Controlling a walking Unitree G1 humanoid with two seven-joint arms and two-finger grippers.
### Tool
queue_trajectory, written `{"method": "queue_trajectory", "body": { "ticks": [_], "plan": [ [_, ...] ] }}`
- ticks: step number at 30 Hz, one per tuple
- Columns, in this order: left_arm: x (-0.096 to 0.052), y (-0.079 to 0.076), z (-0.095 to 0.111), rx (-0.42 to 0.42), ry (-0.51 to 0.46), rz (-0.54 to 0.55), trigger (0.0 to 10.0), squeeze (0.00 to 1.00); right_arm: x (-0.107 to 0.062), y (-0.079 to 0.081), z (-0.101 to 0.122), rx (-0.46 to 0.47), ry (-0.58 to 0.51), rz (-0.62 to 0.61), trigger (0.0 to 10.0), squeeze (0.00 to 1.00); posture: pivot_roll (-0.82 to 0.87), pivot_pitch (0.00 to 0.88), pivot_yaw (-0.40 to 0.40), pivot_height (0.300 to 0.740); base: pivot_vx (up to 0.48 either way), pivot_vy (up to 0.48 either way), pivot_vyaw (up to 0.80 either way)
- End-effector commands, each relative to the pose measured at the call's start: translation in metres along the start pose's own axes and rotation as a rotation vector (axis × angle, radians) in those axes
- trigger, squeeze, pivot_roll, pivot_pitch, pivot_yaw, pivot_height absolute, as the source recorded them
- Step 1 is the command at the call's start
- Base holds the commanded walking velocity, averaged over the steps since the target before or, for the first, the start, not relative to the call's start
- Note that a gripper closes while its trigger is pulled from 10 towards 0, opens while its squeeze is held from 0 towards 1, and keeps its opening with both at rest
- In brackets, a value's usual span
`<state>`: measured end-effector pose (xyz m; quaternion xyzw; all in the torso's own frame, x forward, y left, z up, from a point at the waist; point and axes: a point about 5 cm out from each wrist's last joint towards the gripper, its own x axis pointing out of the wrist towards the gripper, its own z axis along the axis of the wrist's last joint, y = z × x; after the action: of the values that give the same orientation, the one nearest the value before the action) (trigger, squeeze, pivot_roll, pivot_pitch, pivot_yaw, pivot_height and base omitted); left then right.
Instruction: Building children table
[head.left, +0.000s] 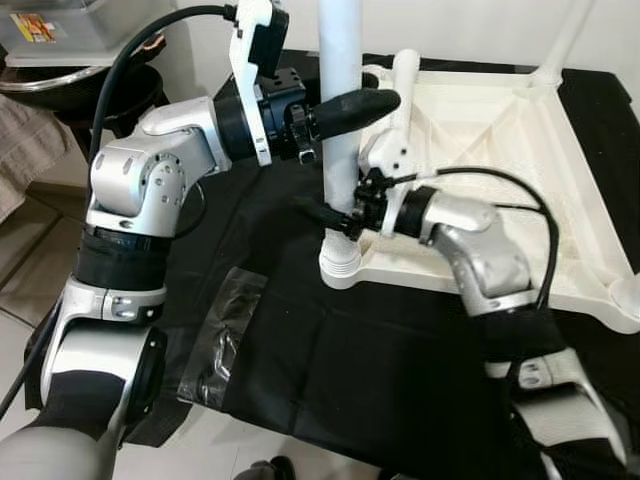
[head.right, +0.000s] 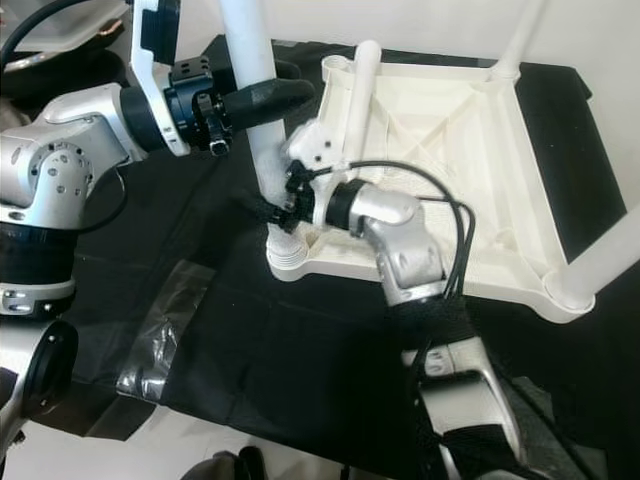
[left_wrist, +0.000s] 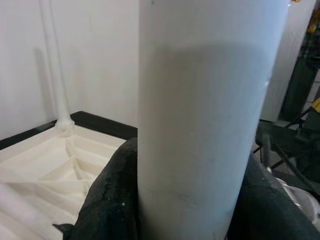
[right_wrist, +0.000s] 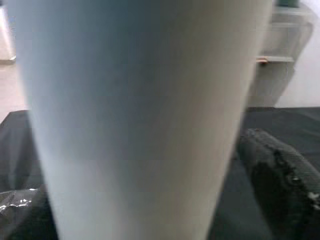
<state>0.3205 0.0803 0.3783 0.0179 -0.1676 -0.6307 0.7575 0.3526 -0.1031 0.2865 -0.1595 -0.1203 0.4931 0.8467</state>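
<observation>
Cloth: a black fabric sheet covers the work table under both arms, wrinkled and matte.
Tabletop: a cream moulded-plastic children's tabletop lies upside down on the cloth, ribbed underside up, just beyond both grippers.
Left arm: silver, bent at the elbow, forearm reaching level across toward the upright leg.
Right arm: silver, coming up from below, wrist bent inward toward the leg's base.
Leg: a smooth white cylindrical plastic table leg stands upright in the tabletop's near corner socket, between both grippers.
Left gripper: its long black fingers are clamped on the leg's middle, one on each side.
Right gripper: low at the leg, just above the ribbed collar; black fingers flank the leg, open around it.
Wrapper: a crumpled clear plastic bag lies on the cloth below the left arm.
</observation>
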Motion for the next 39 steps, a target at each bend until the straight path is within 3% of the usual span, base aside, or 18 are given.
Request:
{"method": "queue_trajectory", "body": {
  "ticks": [1,3,6,7,9,10,21,22,24,25,26,32,33,34,36,37,38,39],
  "plan": [
    [0.009,-0.012,-0.003,-0.024,0.008,-0.109,0.0,0.00,-0.002,-0.002,0.007,-0.029,-0.021,0.062,10.0,0.00,0.06,0.212,0.073,0.740,0.000,0.000,0.00],
    [0.009,-0.013,-0.003,-0.024,0.010,-0.115,0.0,0.00,-0.006,-0.006,0.010,-0.026,-0.017,0.194,10.0,0.00,0.07,0.214,0.076,0.740,0.000,0.000,0.00],
    [0.009,-0.014,-0.002,-0.024,0.012,-0.120,0.0,0.00,-0.007,-0.012,0.011,-0.021,-0.014,0.228,10.0,0.00,0.07,0.217,0.080,0.740,0.000,0.000,0.00],
    [0.010,-0.014,-0.002,-0.024,0.013,-0.123,0.0,0.00,-0.006,-0.015,0.011,-0.020,-0.009,0.234,6.2,0.00,0.07,0.216,0.081,0.740,0.000,0.000,0.00],
    [0.010,-0.014,-0.002,-0.024,0.014,-0.124,0.0,0.00,-0.006,-0.017,0.011,-0.016,-0.008,0.246,6.2,0.00,0.07,0.216,0.081,0.740,0.000,0.000,0.00],
    [0.010,-0.015,-0.002,-0.024,0.015,-0.125,0.0,0.00,-0.006,-0.019,0.011,0.000,-0.010,0.264,0.0,0.00,0.08,0.218,0.083,0.740,0.000,0.000,0.00],
    [0.011,-0.015,-0.002,-0.005,0.018,-0.134,0.2,0.00,-0.007,-0.021,0.004,-0.001,0.002,0.302,0.0,0.00,0.07,0.219,0.090,0.740,0.000,0.000,0.00],
    [0.012,-0.014,-0.002,0.002,0.018,-0.134,8.7,0.00,-0.009,-0.020,0.001,0.006,0.000,0.290,0.0,0.00,0.07,0.217,0.090,0.740,0.000,0.000,0.00],
    [0.012,-0.014,-0.002,0.006,0.018,-0.133,8.7,0.00,-0.010,-0.021,0.000,0.011,-0.003,0.291,0.0,0.00,0.07,0.217,0.090,0.740,0.000,0.000,0.00],
    [0.013,-0.014,-0.002,0.006,0.014,-0.129,10.0,0.26,-0.012,-0.022,-0.001,0.009,0.001,0.265,0.0,0.00,0.06,0.219,0.092,0.740,0.000,0.000,0.00],
    [0.013,-0.014,-0.002,-0.005,0.009,-0.137,10.0,1.00,-0.014,-0.025,-0.003,0.009,0.012,0.216,0.0,0.00,0.06,0.219,0.088,0.740,0.000,0.000,0.00],
    [0.013,-0.012,-0.001,-0.001,0.007,-0.110,10.0,1.00,-0.019,-0.024,-0.010,0.022,0.046,0.095,0.0,0.00,0.04,0.228,0.077,0.740,0.000,0.000,0.00],
    [0.012,-0.008,0.000,0.000,-0.001,-0.074,10.0,1.00,-0.018,-0.014,-0.022,0.061,0.089,-0.032,0.0,0.00,0.04,0.236,0.062,0.740,0.000,0.000,0.00],
    [0.011,-0.003,0.001,0.015,-0.007,-0.013,10.0,0.89,-0.014,-0.001,-0.042,0.118,0.174,-0.373,0.0,0.00,0.05,0.242,0.053,0.740,0.000,0.000,0.00],
    [0.011,-0.003,0.001,0.015,-0.007,-0.013,10.0,0.89,-0.014,-0.001,-0.042,0.118,0.174,-0.373,0.0,0.00,0.05,0.242,0.053,0.740,0.000,0.000,0.00],
    [0.010,0.002,0.002,0.025,-0.011,0.028,10.0,0.89,-0.019,0.007,-0.054,0.150,0.248,-0.637,0.0,0.00,0.05,0.250,0.055,0.740,0.000,0.000,0.00],
    [0.010,0.002,0.002,0.025,-0.011,0.028,10.0,0.89,-0.019,0.007,-0.054,0.150,0.248,-0.637,0.0,0.00,0.05,0.250,0.055,0.740,0.000,0.000,0.00],
    [0.007,0.005,0.002,0.018,-0.007,0.055,10.0,0.00,-0.013,0.042,-0.070,0.195,0.306,-0.683,0.0,0.00,0.05,0.261,0.079,0.740,0.000,0.000,0.00]
  ]
}}
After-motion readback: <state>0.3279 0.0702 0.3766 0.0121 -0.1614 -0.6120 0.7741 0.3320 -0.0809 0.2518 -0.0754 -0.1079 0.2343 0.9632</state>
